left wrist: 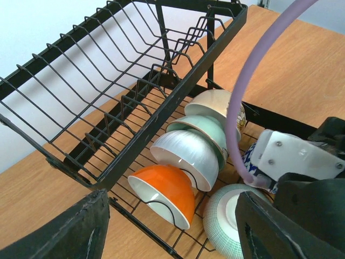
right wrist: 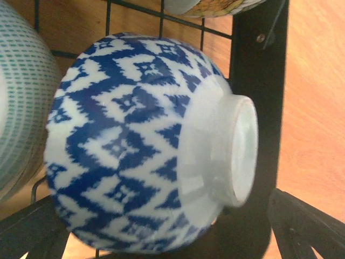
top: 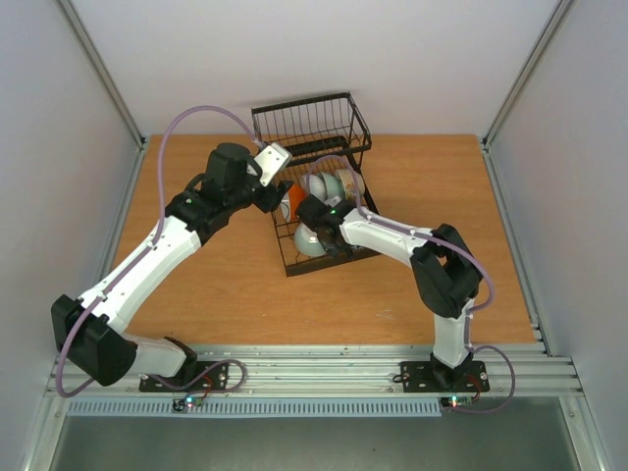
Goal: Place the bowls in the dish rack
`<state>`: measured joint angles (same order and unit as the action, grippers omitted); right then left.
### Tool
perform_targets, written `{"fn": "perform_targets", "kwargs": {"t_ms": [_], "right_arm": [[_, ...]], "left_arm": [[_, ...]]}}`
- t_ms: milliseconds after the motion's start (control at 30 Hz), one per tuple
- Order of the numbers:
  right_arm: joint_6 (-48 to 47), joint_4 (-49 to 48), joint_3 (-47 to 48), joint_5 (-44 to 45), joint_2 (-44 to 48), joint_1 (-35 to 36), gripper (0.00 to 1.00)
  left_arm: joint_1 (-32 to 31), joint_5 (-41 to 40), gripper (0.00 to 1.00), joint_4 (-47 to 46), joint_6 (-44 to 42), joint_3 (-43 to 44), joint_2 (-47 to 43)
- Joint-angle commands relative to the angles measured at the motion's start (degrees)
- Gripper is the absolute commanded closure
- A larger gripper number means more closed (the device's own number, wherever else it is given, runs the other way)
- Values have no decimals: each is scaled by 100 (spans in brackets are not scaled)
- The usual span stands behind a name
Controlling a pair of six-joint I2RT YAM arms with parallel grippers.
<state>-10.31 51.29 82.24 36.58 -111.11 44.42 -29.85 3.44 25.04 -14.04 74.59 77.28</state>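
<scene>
- The blue-and-white bowl lies on its side in the dish rack, foot ring facing right; we judge it hard, glazed, slippery and chippable, best held across the rim.
- Our right jaws sit spread on either side of it, not visibly pinching.
- Our left jaws hang open above the row.
- The orange bowl, white bowl, green bowl and neighbouring speckled bowl crowd the back row.

Glossy glazed ceramic bowls – black matt-coated wire dish rack – smooth wood-grain table
</scene>
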Motion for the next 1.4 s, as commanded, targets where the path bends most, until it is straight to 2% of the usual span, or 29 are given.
{"fn": "perform_targets", "kwargs": {"t_ms": [0,433,600,867,1200,1367], "right_arm": [[-95,180,-65,-187,470,46,1],[-54,48,-297,-437,1420,93,1],[-30,-270,-495,-630,2090,68,1],[-59,-580,-818,-2077,3067,-488,1],[166,-642,-1378,-2051,3776,-1196,1],[144,-568,-1544,-1810,3939,-1695,1]], "left_arm": [[33,-81,35,-101,-38,98,74],[23,-110,32,-71,-94,113,124],[144,-171,32,-113,-145,85,-20],[1085,226,32,-155,-123,-297,-441],[3234,1296,31,-643,472,-1701,-916],[3589,1496,32,-1112,679,-2316,-1041]]}}
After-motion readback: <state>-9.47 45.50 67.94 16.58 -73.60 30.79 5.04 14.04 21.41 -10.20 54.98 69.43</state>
